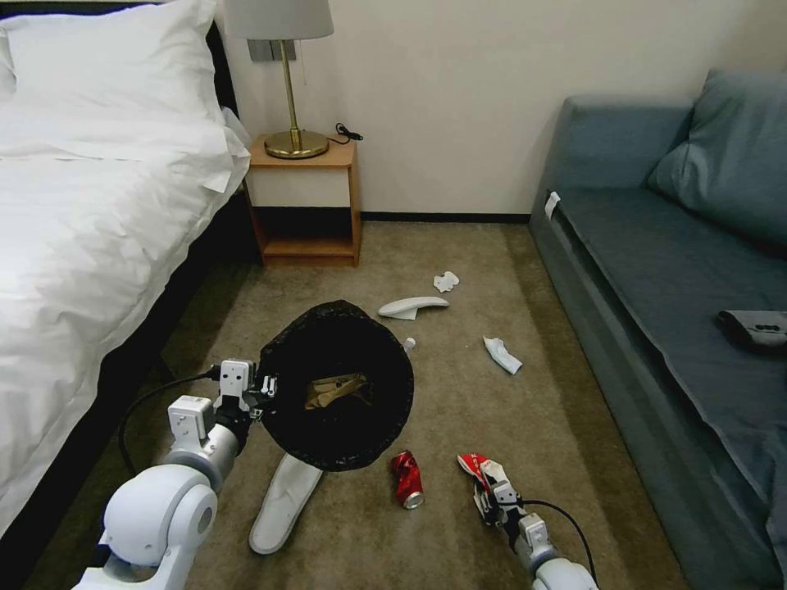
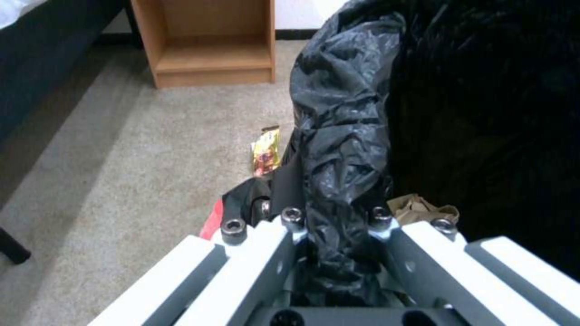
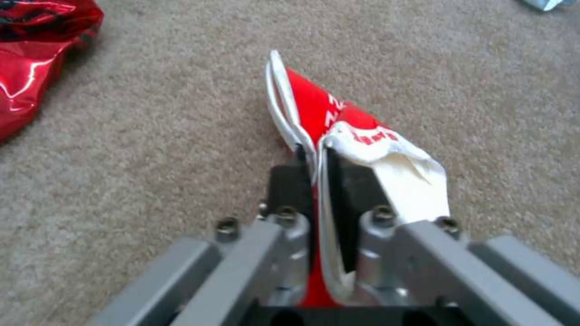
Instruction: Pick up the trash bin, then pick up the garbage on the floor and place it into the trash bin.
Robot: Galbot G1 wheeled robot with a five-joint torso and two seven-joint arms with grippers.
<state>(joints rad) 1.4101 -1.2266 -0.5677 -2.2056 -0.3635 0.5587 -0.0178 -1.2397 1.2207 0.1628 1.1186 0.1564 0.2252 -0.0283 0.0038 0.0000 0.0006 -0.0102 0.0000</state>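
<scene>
The right end effector (image 3: 317, 181) is clamped on a red packet (image 3: 338, 127), its two dark pads pressed together on the packet's flattened white edge, low over the carpet (image 3: 151, 181). In the head view this right end effector (image 1: 490, 483) sits at the lower right with the red packet (image 1: 473, 465) at its tip, just beside a crushed red can (image 1: 407, 479) lying on the carpet (image 1: 459, 393).

The left end effector (image 2: 335, 240) is closed tight on the crinkly black bag at the rim of the trash bin (image 2: 459, 113). Seen from the head camera, the left end effector (image 1: 264, 385) holds the trash bin (image 1: 338, 385) off the floor, mouth tilted toward the camera, with brown paper (image 1: 336, 392) lying inside it. Part of that brown paper (image 2: 420, 209) also peeks out in the left wrist view, and a gold snack wrapper (image 2: 266, 150) lies on the carpet beyond the bin.

One white slipper (image 1: 284, 501) lies under the bin's near edge; the other white slipper (image 1: 412, 306) lies beyond it. A small plastic bottle (image 1: 408, 345) pokes out at the bin's far right rim. Crumpled white tissues rest farther off, one (image 1: 446, 282) near the far slipper and one (image 1: 502, 354) toward the sofa (image 1: 656, 270). The bed (image 1: 90, 213) stands on the left, with a nightstand (image 1: 305, 201) beside it.
</scene>
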